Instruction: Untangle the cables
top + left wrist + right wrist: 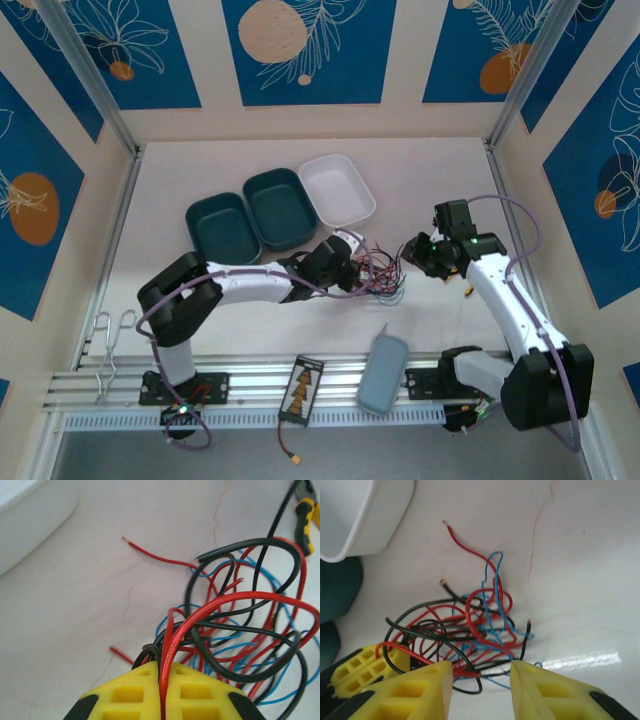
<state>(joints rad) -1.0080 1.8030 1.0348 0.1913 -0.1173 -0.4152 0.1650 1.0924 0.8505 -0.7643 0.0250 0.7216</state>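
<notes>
The left gripper (pixel 161 692) is closed tight on one red wire (pixel 175 645), which rises from between its yellow fingers and arches over the heap. In the top view it sits at the left edge of the cables (pixel 378 276). They lie as one loose knot of red, black and blue strands in the middle of the bench (pixel 450 180), just near of the white tray (pixel 337 188) and right of the two teal trays (pixel 250 215). The right gripper (pixel 482 685) faces it from the right side of the knot with its fingers partly open and holding nothing. A red strand and a black loop lie in the gap between them. A few ends poke free on the far side: one bare-tipped red end (pixel 451 532) lies out flat toward the white tray, and a blue loop (pixel 492 562) stands clear beside it. The rest is plainly crossed over itself, so the task looks barely begun. The step in hand appears to be anchoring one wire while the other arm takes a second hold. The next move probably calls for the right gripper to close on a different strand, not the pinched red one, low and near the bench. The two arms would then draw apart slowly so the loops slide rather than cinch. Catching several wires at once would likely drag the whole knot along.
</notes>
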